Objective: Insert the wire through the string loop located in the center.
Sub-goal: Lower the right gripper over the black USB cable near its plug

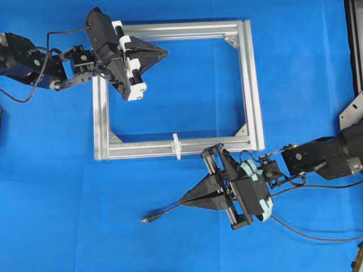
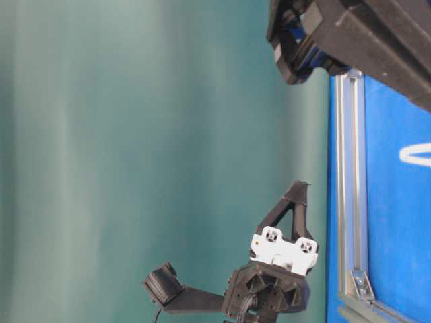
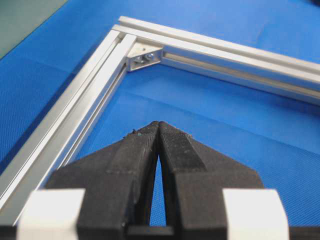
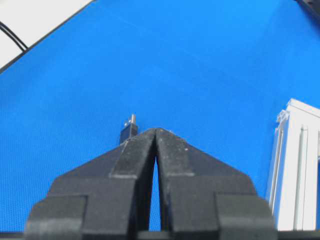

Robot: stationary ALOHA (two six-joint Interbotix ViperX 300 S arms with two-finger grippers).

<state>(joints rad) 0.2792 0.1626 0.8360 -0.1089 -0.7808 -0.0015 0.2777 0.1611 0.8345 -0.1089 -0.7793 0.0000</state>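
Hovering with its black fingers pressed together on nothing, the right gripper [image 1: 182, 200] points at the thin black flexible wire [image 1: 164, 212], whose small dark metal-tipped plug [image 4: 129, 129] lies on the blue table cover [image 1: 57, 187] just beyond its fingertips. The tiny white string loop [image 1: 176, 145] stands on the silver aluminium frame [image 1: 255, 85] bar nearest this gripper. The left gripper [image 1: 164, 52], likewise closed and empty, hangs over the frame's far bar.

Blue textured mat [image 1: 295, 85] covers table, evenly lit, soft shadows only. Teal-green wall [image 2: 135, 134] behind table in table-level view, faint vertical shading bands. White strip [image 4: 30, 20] beyond mat's edge in right wrist view. Dark border [image 1: 354, 45] along mat's right edge overhead.
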